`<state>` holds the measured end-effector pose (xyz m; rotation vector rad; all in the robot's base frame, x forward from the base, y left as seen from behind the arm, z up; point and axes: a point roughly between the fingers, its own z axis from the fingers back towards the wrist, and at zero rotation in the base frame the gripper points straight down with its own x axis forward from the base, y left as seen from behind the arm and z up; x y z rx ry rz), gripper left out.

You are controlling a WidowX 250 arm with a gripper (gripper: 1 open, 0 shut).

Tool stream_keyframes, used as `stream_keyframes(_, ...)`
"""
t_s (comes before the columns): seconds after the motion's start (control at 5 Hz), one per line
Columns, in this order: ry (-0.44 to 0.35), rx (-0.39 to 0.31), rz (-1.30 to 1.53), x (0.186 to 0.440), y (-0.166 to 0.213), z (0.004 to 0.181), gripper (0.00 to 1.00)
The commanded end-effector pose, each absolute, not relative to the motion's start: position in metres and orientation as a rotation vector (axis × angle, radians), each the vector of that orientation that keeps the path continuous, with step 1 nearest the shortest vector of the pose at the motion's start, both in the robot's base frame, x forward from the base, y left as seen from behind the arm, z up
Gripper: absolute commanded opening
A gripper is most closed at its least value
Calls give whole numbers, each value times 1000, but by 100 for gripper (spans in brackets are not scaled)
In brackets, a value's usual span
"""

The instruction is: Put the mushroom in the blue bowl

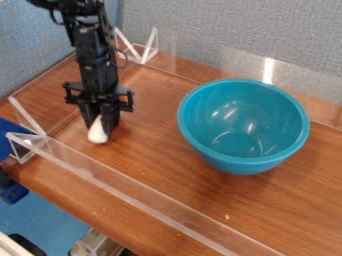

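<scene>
One wooden surface (160, 170) fills most of the view, brown and glossy, fenced along its near and far edges by low clear plastic walls (120, 190). Behind it rises a blue-grey backdrop (254, 30).

The blue bowl (245, 125) sits on the right half of the surface, upright, its teal inside catching a few bright reflections. It is by far the widest thing here, and it stands well apart from the arm and from everything on the left.

The black robot arm (87, 45) comes down from the upper left, its wrist pointing straight down at the wood. At its tip the gripper (100, 122) hangs just above the surface, and the jaws are drawn in narrow, pinched on the mushroom (98, 130) from both sides. The dark fingers (112, 118) stand close against the cream stem.

The mushroom is the smallest thing in view. Its pale stem shows below and between the jaws, its lower end on or just above the wood near the left front wall; whether it actually touches the surface cannot be told. The cap is hidden by the jaws. It lies left of the bowl and outside it.
</scene>
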<state>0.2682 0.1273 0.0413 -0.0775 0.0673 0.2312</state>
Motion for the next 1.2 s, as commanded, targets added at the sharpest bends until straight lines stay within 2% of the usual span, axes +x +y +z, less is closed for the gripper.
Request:
stream_keyframes(0.0, -84, -58, 224, 278, 130, 105, 0)
stream_keyframes(0.2, -149, -85, 203, 279, 120, 148, 0)
stream_keyframes(0.4, -186, -121, 177, 278, 103, 179, 0)
stream_keyframes(0.6, -213, -151, 141, 279, 87, 189, 0)
stream_keyframes(1.0, -163, -182, 19, 283, 40, 182, 0)
